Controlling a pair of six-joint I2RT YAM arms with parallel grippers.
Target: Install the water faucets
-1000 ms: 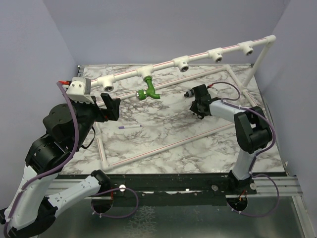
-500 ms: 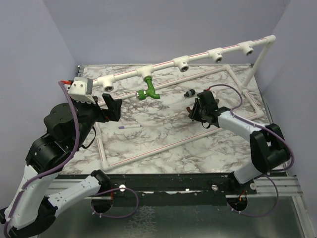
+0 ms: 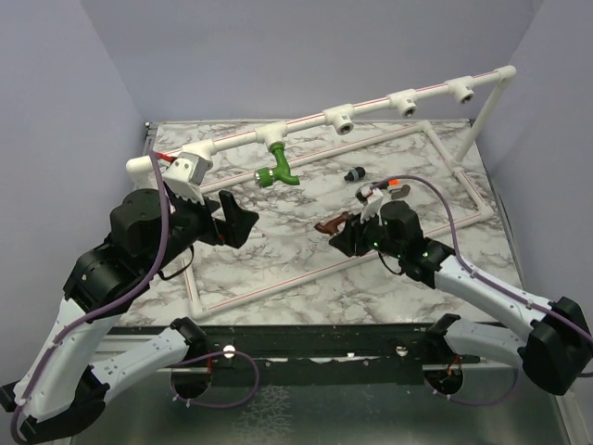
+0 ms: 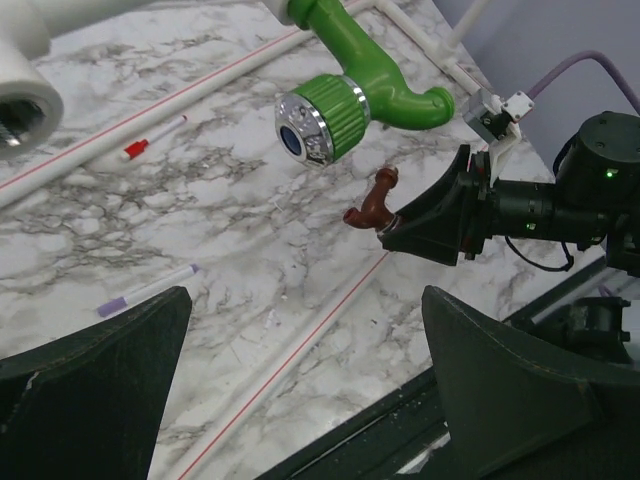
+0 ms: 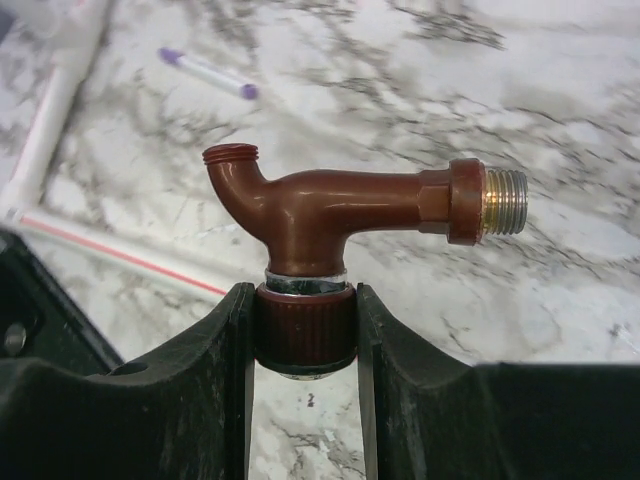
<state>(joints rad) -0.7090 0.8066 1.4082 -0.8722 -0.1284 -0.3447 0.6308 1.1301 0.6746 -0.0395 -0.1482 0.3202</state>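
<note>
While right claw [image 5: 305, 320] clamps brown faucet [image 5: 340, 205] | left claw [image 4: 308, 310] agape | green faucet [image 4: 350, 90] seemingly mounted | two total

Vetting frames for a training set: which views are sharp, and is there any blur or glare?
Right wrist: brown faucet crisp, marble tabletop behind it slightly soft. Left wrist: green faucet sharp, with small glints on its metal. Top external: even light, faint shadows, no blur.

A marble-patterned table [image 3: 296, 255] is sitting boxed in by plain lavender walls [image 3: 278, 56], which are rising behind it and on both sides. Soft, even light is falling across it, and a black rail [image 3: 315, 338] is running along its near edge.
</note>
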